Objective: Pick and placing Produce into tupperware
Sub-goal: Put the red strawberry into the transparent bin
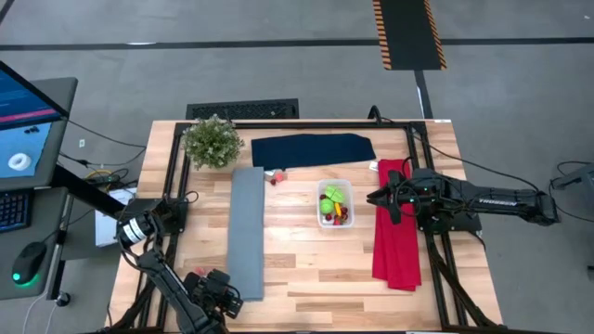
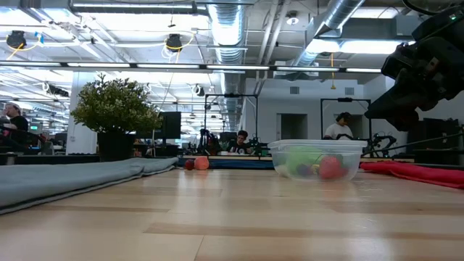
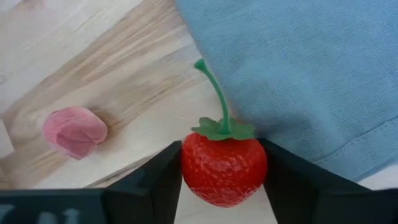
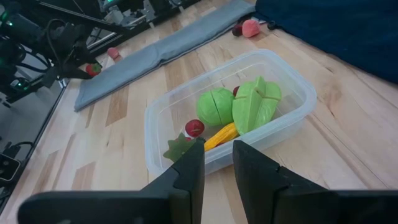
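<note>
Left wrist view: left hand (image 3: 224,180) holds a strawberry (image 3: 224,168) between its fingers
Grey cloth (image 3: 298,74): just beyond the hand
Right hand (image 4: 217,162): narrow gap, just right of tupperware (image 4: 230,115)

The tupperware (image 1: 334,204) sits right of the desk's (image 1: 306,269) middle with produce (image 4: 239,112) inside it, between a long cloth (image 1: 246,232) on its left and another cloth (image 1: 396,223) on its right. At the far edge a third cloth (image 1: 314,148) lies right of the potted plant (image 1: 213,141). The left claw (image 3: 224,186) at the near left corner has a strawberry (image 3: 224,165) between its fingers, just beside the long cloth's near end, and the right claw (image 1: 379,198) hovers just right of the tupperware.
</note>
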Robot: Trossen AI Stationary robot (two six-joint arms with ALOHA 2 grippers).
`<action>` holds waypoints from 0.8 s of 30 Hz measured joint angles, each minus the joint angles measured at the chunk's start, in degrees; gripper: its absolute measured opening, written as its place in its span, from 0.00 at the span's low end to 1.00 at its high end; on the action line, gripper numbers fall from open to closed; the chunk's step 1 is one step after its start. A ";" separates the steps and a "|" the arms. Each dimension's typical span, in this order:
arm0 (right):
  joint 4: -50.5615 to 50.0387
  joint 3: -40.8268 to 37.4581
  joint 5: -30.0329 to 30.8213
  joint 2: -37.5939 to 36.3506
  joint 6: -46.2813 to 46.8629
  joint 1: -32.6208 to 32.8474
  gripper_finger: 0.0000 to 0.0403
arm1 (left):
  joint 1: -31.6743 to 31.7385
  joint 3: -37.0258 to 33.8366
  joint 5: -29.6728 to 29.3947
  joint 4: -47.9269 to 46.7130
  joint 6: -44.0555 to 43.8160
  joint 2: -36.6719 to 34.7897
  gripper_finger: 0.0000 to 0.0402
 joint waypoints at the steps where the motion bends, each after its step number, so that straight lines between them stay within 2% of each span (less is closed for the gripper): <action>1: 0.02 0.00 -0.01 -0.02 0.00 0.00 0.27 | -0.01 0.00 -0.01 -0.02 0.02 0.00 0.45; 3: 0.00 0.00 0.01 0.00 0.00 0.00 0.27 | -0.01 0.00 0.01 -0.02 0.05 0.01 0.41; 7: 0.02 0.00 0.01 -0.01 0.00 0.00 0.27 | 0.05 0.00 1.83 -0.14 0.45 -0.10 0.41; 12: 0.00 0.00 0.01 -0.02 0.00 0.00 0.27 | -0.02 2.07 4.68 -1.48 1.20 -0.36 0.52; 15: 0.02 0.00 -0.01 0.00 0.00 0.00 0.27 | -0.07 4.88 4.50 -4.04 2.70 -0.52 0.53; 19: 0.00 0.00 0.01 -0.02 0.00 0.00 0.27 | 0.01 8.13 3.57 -7.16 3.88 -0.55 0.47; 24: 0.00 0.00 -0.01 -0.01 0.01 0.00 0.27 | -0.01 10.89 2.72 -8.31 4.88 -0.63 0.33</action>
